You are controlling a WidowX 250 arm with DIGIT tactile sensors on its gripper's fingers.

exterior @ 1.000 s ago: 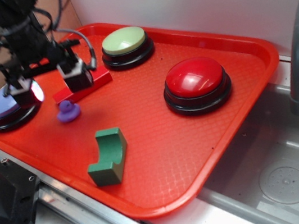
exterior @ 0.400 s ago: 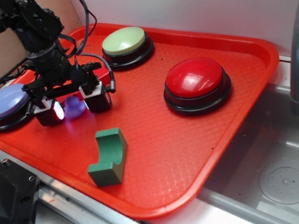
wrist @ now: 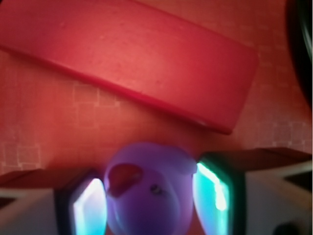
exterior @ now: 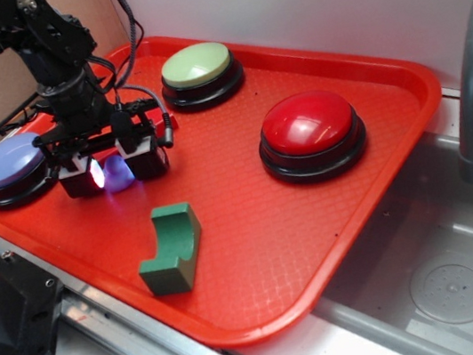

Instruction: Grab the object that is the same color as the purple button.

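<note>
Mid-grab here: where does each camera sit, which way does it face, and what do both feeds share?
Exterior: off the tray's front corner, raised, looking down across it toward the wall; shows the arm and gripper.
Wrist: mounted on the gripper, looking straight down; both fingers flank the purple duck, the red block beyond.
Shared: the duck between the fingers, and the tray floor.

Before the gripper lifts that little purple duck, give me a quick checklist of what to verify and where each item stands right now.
1. Target colour: the small glossy purple duck matches the lavender-topped round button: ok.
2. Duck sits between the gripper fingers, wrist view: ok.
3. Both finger pads touching the duck: right looks ok, left cannot tell.
4. Red rectangular block outside the jaws: ok.
5. Green arch-shaped block apart from the gripper: ok.
6. Grip firm enough to lift: cannot tell.
</note>
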